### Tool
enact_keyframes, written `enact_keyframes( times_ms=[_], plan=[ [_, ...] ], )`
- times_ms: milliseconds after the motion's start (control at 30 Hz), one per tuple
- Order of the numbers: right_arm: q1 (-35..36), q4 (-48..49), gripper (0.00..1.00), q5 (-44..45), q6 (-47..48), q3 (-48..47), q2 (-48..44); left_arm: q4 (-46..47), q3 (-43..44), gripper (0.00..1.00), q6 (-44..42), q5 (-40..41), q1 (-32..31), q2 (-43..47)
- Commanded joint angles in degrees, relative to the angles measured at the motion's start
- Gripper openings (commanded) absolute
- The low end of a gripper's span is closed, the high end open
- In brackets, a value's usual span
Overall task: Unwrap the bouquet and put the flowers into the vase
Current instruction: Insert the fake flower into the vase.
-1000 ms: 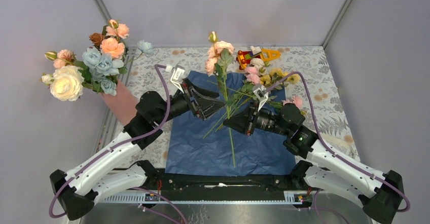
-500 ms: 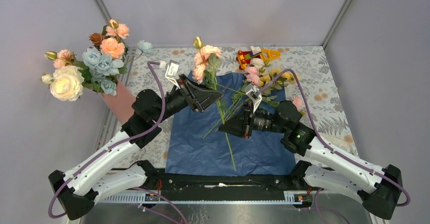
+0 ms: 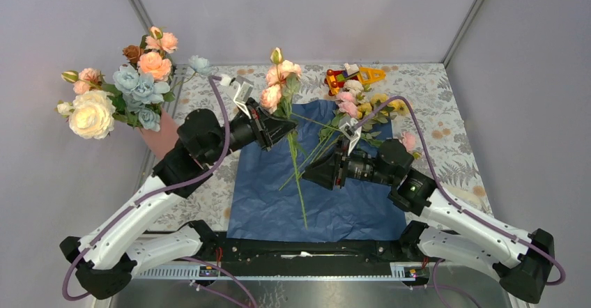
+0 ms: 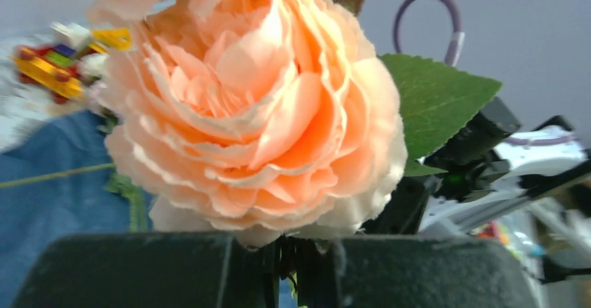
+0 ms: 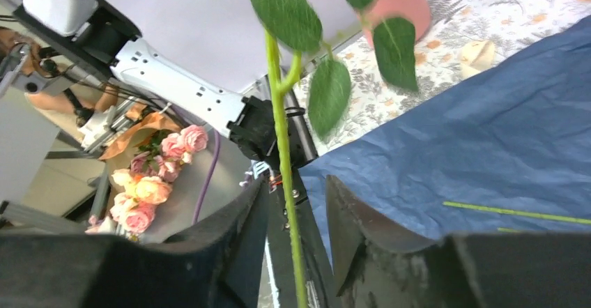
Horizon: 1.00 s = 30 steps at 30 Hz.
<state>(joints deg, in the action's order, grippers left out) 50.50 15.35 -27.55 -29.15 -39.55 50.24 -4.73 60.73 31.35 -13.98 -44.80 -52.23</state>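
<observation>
A rose stem (image 3: 281, 72) with soft, ruffled peach-pink blooms (image 4: 258, 106), serrated green leaves and a long thin green stalk is clamped between the black fingers of the left gripper (image 3: 281, 124), which are pressed together just under the lowest bloom (image 4: 282, 263). The stalk is held up above the sheet, its lower end slanting toward the near edge. The right gripper (image 3: 307, 175) is parted. The stalk (image 5: 279, 120) is seen running between its two fingers with a gap on either side (image 5: 296, 191).

Crinkled navy paper (image 3: 334, 196) is spread flat on a table (image 3: 435, 123) covered in a pale cloth with a leaf print. The other flowers (image 3: 355, 106), small pink, yellow and cream roses, are heaped at the far right corner of the paper, their thin stalks fanned across it. A red-and-yellow toy (image 3: 352, 77) lies just beyond them.

The smooth salmon-pink tapered vase (image 3: 162, 139) stands at the left edge of the table, well apart from the held stem. It is filled with large peach, dusty-blue and cream blooms (image 3: 132, 85).
</observation>
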Motion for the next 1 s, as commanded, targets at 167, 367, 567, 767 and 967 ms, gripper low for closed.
enact_keyframes(
  times_ms=[167,367,567,767,967],
  plan=[
    [0.32,-8.01,0.87,27.84,2.75,2.19,-7.98,-29.07,18.65,0.0,-33.8,19.75,4.76,-1.12],
    [-0.95,-14.74,1.0,43.31,5.55,4.42,-13.05,-27.28,19.41,0.0,-41.98,32.84,10.17,1.41],
    [-15.61,-16.95,1.0,36.69,1.83,6.99,-16.35,-17.48,17.41,0.0,-50.57,39.45,14.58,5.52],
    [-21.75,-12.73,1.0,30.5,-1.59,9.94,-16.29,-6.69,15.61,0.0,-59.18,40.84,14.65,9.45],
    [-22.11,-10.75,1.0,27.73,-3.97,11.22,-14.47,0.73,16.89,0.0,-69.68,38.78,14.72,6.92]
  ],
)
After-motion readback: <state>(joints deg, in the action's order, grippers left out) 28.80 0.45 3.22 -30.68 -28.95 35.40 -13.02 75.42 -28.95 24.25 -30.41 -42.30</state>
